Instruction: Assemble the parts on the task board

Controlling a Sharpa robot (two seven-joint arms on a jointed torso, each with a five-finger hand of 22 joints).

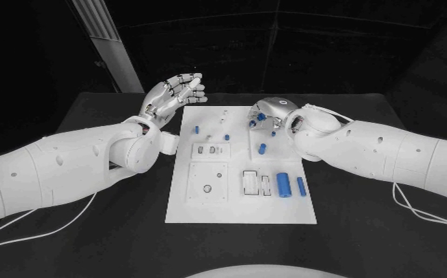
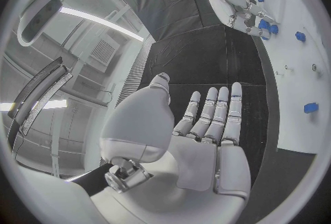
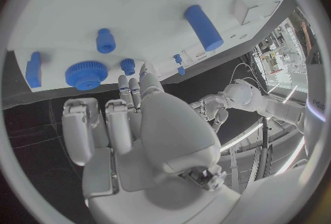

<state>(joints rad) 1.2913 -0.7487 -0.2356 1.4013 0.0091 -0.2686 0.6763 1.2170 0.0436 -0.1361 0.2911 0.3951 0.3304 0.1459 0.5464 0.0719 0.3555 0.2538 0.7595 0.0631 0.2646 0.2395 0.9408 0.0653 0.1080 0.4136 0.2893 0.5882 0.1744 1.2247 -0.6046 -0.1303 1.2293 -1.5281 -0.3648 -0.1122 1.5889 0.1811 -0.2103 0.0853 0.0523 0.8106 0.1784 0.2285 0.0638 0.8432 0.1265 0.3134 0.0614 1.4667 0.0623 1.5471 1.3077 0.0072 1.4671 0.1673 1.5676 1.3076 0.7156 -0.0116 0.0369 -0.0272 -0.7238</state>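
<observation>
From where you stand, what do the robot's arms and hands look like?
Both arms are smooth white shells with small round holes and rounded joints. Each ends in a silver, many-fingered hand: the left hand shows dark seams between segments, the right hand has a rounded metallic back. Thin white cables trail from the arms.
</observation>
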